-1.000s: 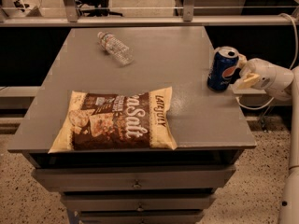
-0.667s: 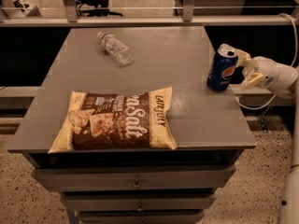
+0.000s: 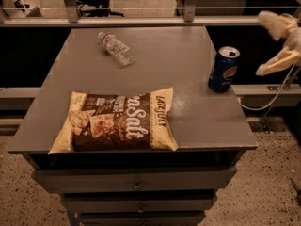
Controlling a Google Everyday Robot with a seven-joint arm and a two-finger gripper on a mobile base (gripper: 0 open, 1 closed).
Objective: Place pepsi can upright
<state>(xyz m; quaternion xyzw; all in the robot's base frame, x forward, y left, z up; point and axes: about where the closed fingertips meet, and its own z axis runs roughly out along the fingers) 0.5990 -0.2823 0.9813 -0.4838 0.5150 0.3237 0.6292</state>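
Jaws of the gripper (image 3: 260, 45) stand spread wide and hold nothing, beyond the right edge of the worktop (image 3: 188, 60). Pepsi can (image 3: 224, 69) stands upright near that edge, clear of the gripper. Chip bag (image 3: 115, 122) lies flat in front; water bottle (image 3: 115, 48) lies at rear.

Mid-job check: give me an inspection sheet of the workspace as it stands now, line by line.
Surface: grey table, with drawers beneath.
Job's things: pepsi can stands upright near the right edge.
Clutter: water bottle lies on its side at the back; chip bag lies flat at the front.
Grippers: gripper is open, up and to the right of the can, not touching it.
Cables: cable hangs off the table's right side.
Surroundings: rail behind the table; speckled floor.
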